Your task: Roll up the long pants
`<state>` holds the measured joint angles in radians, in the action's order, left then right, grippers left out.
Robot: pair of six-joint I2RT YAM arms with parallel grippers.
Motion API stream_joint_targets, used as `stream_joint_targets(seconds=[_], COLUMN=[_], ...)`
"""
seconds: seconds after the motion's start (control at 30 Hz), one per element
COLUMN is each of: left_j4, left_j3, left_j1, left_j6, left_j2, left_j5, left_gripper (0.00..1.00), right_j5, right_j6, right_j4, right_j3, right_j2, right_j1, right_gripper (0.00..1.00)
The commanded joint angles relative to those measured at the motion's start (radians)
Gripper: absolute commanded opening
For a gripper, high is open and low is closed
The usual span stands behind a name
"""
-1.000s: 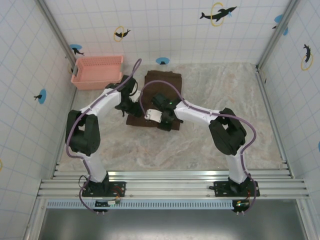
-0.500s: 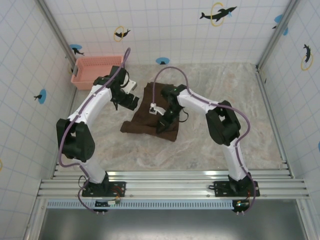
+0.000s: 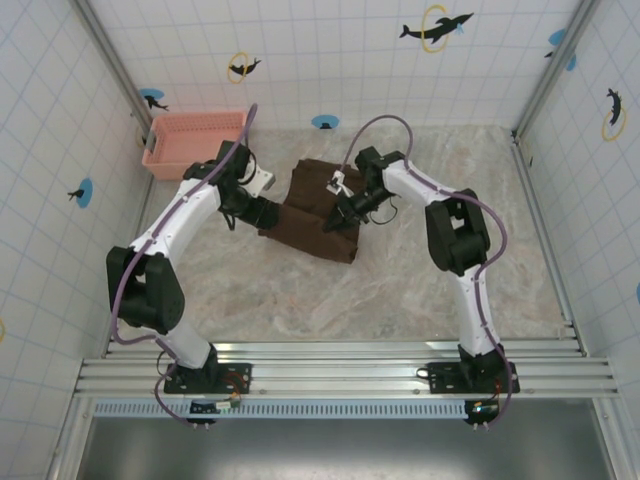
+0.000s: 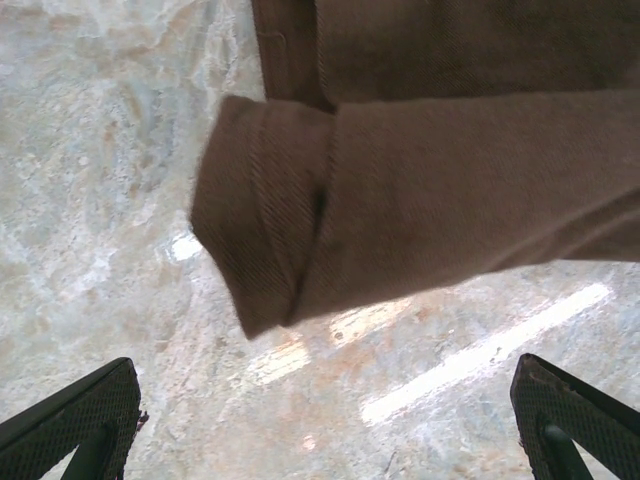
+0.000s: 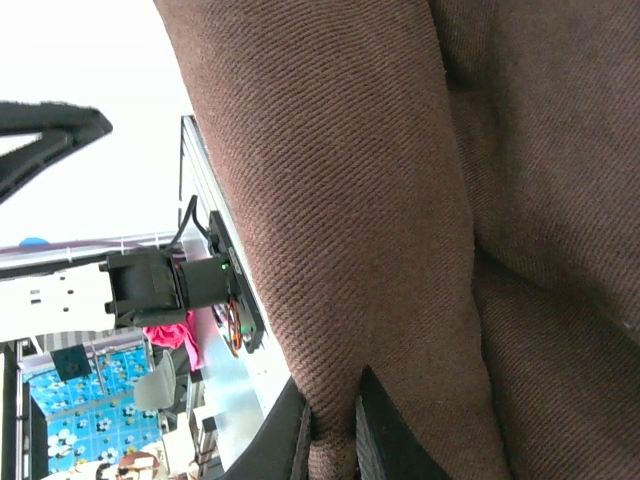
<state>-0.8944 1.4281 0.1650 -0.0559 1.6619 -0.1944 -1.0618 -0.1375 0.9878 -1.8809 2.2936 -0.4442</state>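
long pants (image 3: 312,228), pinched in right hand (image 5: 334,428)

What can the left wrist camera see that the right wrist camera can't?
Left wrist camera: the marble table, a folded corner of the long pants lifted above it, and the left pincer wide open, holding nothing. Right wrist camera: the right pincer shut on a fold of the cloth. Shared: the brown pants, seen close up.
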Motion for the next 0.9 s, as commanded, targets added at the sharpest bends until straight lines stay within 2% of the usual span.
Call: stream_joint_targets(seconds=[0.0, 0.27, 0.3, 0.5, 0.63, 0.7, 0.8, 0.87], left_j4=[0.036, 0.035, 0.034, 0.048, -0.001, -0.011, -0.023, -0.027], left_j3=[0.001, 0.121, 0.137, 0.175, 0.222, 0.243, 0.276, 0.302], left_j1=[0.019, 0.102, 0.11, 0.113, 0.114, 0.114, 0.114, 0.114], left_j6=[-0.029, -0.062, -0.099, -0.158, -0.184, -0.193, -0.221, -0.234], left_j2=[0.023, 0.196, 0.22, 0.332, 0.409, 0.445, 0.493, 0.524], left_j5=[-0.043, -0.05, -0.049, -0.038, 0.014, 0.009, 0.002, -0.007], left_gripper=[0.97, 0.97, 0.97, 0.98, 0.97, 0.98, 0.97, 0.98], right_j5=[-0.036, -0.024, -0.02, 0.016, 0.106, 0.159, 0.222, 0.268], right_j6=[-0.025, -0.041, -0.044, -0.05, -0.002, 0.024, 0.064, 0.089], right_j4=[-0.028, -0.028, -0.027, -0.022, 0.039, 0.066, 0.105, 0.122], right_j3=[-0.064, -0.142, -0.156, -0.23, -0.29, -0.308, -0.304, -0.277], right_j2=[0.069, 0.192, 0.208, 0.275, 0.271, 0.248, 0.201, 0.149], right_j1=[-0.001, 0.022, 0.028, 0.056, 0.068, 0.081, 0.093, 0.099], right_gripper=[0.1, 0.1, 0.1, 0.12, 0.15, 0.25, 0.28, 0.43])
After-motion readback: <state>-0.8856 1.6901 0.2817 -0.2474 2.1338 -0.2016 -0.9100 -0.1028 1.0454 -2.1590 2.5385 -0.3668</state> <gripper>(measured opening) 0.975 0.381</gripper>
